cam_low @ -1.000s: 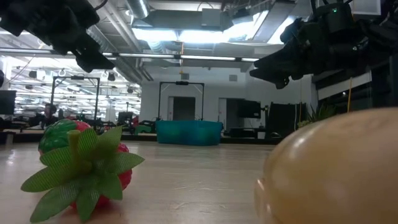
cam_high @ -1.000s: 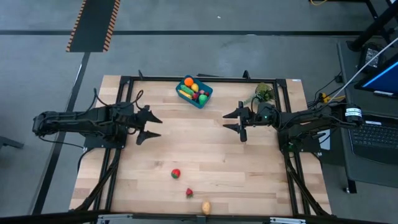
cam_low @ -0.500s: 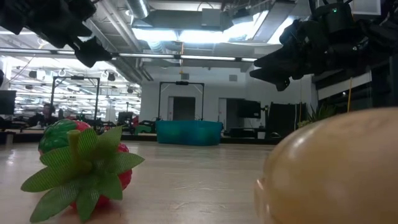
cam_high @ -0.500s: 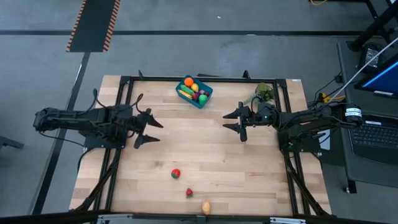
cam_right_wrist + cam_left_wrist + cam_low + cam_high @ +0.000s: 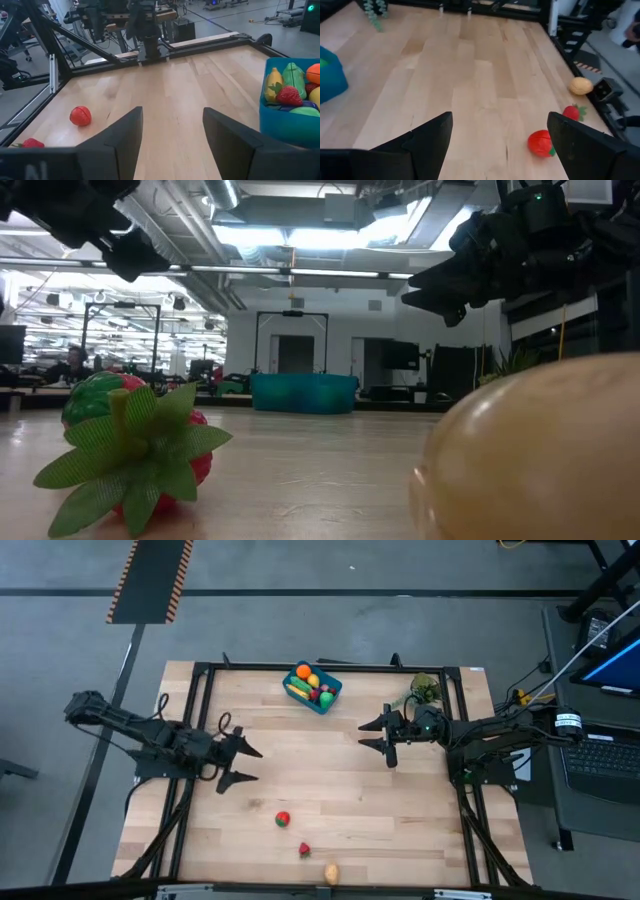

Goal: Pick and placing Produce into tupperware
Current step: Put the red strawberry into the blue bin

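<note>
The blue tupperware stands at the table's far middle with several pieces of produce inside; its corner also shows in the right wrist view. Three pieces lie loose near the front edge: a red tomato, a strawberry and a tan piece. My left gripper hovers open left of centre, pointing right across the table, with nothing between its fingers. My right gripper hovers open right of centre, also with nothing between its fingers.
A grey-green plant sprig lies at the far right, behind my right arm. A black frame runs around the tabletop. Bare wood lies between the two grippers and the loose produce. In the low view the strawberry and the tan piece fill the foreground.
My left gripper has swung toward the table's near edge, closer to the loose produce, staying open and above the wood. The produce and the tupperware lie as before.
</note>
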Available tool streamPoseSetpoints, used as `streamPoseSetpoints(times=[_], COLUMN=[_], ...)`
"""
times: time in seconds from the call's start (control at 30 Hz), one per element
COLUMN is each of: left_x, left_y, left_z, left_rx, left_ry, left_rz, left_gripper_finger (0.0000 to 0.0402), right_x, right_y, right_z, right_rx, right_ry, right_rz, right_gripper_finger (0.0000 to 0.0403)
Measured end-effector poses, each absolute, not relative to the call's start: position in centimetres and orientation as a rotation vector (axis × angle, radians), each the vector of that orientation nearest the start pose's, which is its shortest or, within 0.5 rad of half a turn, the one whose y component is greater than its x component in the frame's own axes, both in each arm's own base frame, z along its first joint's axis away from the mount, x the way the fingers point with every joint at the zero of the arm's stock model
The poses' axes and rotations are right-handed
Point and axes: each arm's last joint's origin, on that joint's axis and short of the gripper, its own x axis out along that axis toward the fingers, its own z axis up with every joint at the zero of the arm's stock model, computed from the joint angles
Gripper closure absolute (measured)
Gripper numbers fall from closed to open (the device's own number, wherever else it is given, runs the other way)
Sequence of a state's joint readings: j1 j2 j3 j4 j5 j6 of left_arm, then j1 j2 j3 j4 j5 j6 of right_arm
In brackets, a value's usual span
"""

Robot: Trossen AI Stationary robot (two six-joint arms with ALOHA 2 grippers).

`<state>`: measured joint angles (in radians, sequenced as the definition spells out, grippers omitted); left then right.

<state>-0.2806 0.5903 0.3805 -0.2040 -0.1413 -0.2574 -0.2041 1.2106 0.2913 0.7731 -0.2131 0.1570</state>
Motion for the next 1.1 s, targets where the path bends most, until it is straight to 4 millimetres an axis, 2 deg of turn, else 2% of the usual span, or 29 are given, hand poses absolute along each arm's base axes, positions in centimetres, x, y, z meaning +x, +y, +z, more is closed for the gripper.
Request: streamPoseSetpoints(times=[0.3,0.63,0.83,1.1], left_x=[14.4,16.7,18.3,20.9], left_y=[-6.7,-11.1,-13.7,-17.0], left_z=[21.7,24.0,24.9,25.3], left_rx=[-0.122,-0.189,-0.187,-0.322], left_ry=[0.433,0.471,0.645,0.802], left_rz=[-0.080,-0.012,0.127,0.269], left_gripper_finger=[0.0085,0.0086,0.0086,0.0086], right_x=[21.5,21.5,21.7,21.7], right_y=[-3.8,-3.6,-2.5,-1.8], right_z=[17.8,17.8,17.7,17.6], right_rx=[0.212,0.236,0.219,0.179], right_ry=[0.146,0.151,0.161,0.170], right_rz=[-0.003,0.004,0.054,0.092], right_gripper_finger=[0.0193,0.0193,0.0193,0.0193])
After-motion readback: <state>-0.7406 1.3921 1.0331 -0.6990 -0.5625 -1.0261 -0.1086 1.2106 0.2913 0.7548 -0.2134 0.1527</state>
